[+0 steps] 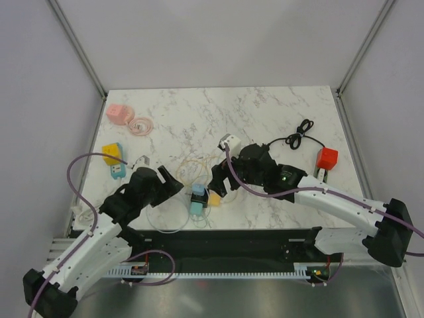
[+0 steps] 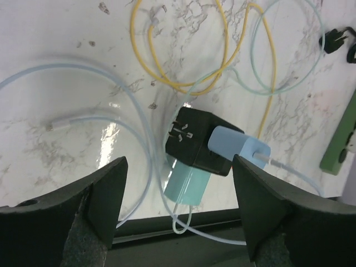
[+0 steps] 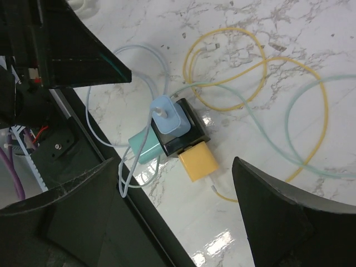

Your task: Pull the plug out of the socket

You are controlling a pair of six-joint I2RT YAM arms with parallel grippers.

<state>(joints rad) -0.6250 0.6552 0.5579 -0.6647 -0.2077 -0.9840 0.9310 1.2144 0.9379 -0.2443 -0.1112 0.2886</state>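
– Left end effector (image 1: 172,180) of mine is spread wide, with nothing between its fingers. It hangs low over the near edge of the marble surface (image 1: 265,112), just left of the socket cube.

– And the other one?

– My right end effector (image 1: 217,182) is spread too and holds nothing. It sits just right of the cube and faces the left one, so the cube lies between the 2, clear of both.

– Where exactly is the task's thing?

– At the near edge of the surface. The black socket cube (image 3: 186,136) lies there with 3 plugs seated in different faces: a light blue plug (image 3: 169,119), a teal plug (image 3: 143,146) and a yellow plug (image 3: 198,162). From my left wrist I see 1 free face with metal prongs sticking out.

– Cables?

– A yellow cable (image 3: 250,67) loops on the surface just beyond the cube, crossed by a pale green cable (image 2: 289,83). A pale blue cable (image 2: 83,72) curves round on the left side.

– Anything else on the surface?

– A pink charger (image 1: 119,112) far left and a red plug (image 1: 326,158) with a black cable (image 1: 301,136) far right.
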